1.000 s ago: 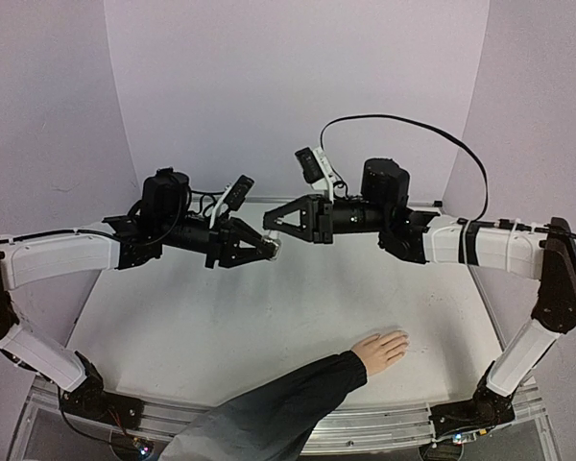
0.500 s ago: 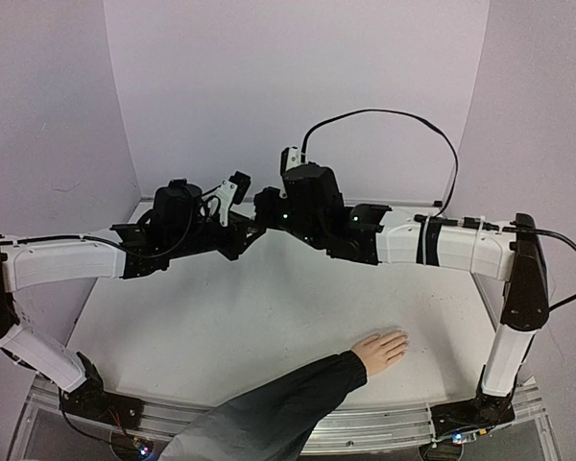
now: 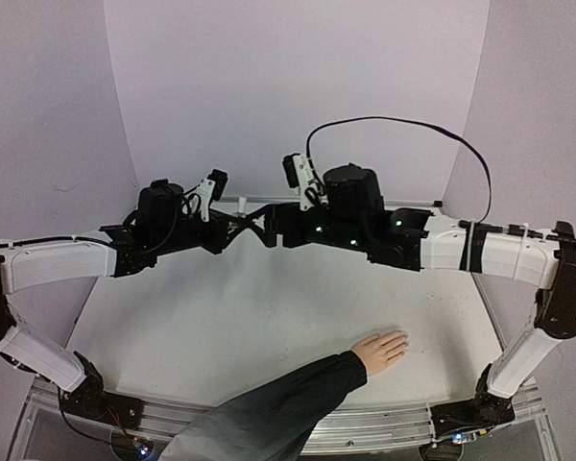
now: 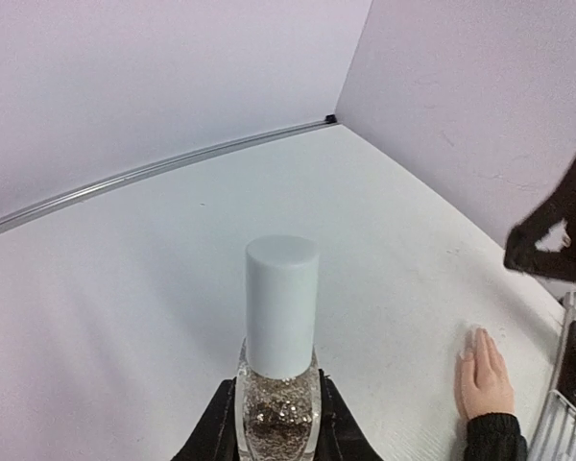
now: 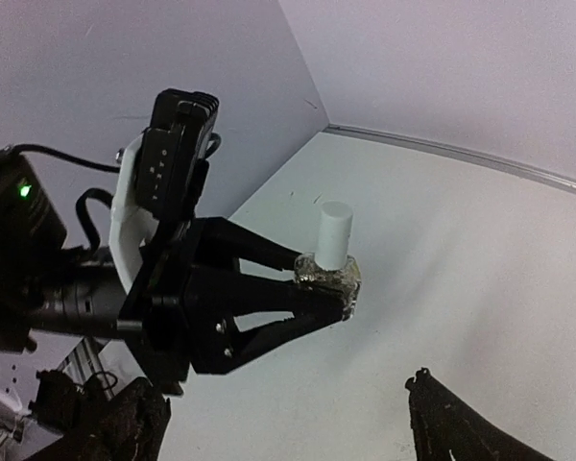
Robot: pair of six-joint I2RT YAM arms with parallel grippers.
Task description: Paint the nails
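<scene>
My left gripper point(image 4: 278, 434) is shut on a small clear glass bottle point(image 4: 278, 408) of glitter polish, held upright with its white cap point(image 4: 281, 312) on. The right wrist view shows that bottle point(image 5: 331, 272) at the left gripper's point(image 5: 338, 288) tips, above the table. My right gripper point(image 5: 283, 423) is open and empty, with the bottle ahead of its fingers point(image 5: 451, 423) and apart from them. From above, the two grippers point(image 3: 250, 224) point(image 3: 274, 229) face each other at mid-table. The pale hand point(image 3: 379, 349) lies flat near the front edge. Its nails point(image 4: 467, 354) are tiny at the fingertips.
A long black sleeve point(image 3: 269, 413) runs from the hand over the front rail. Pale walls enclose the white table point(image 3: 221, 317) at the back and both sides. A black part of the right arm point(image 4: 555, 235) hangs at the right of the left wrist view.
My right gripper has opened; a second ago it was shut at the bottle's cap. The right arm rolled and drew back slightly. The left gripper moved a little left, still holding the bottle.
</scene>
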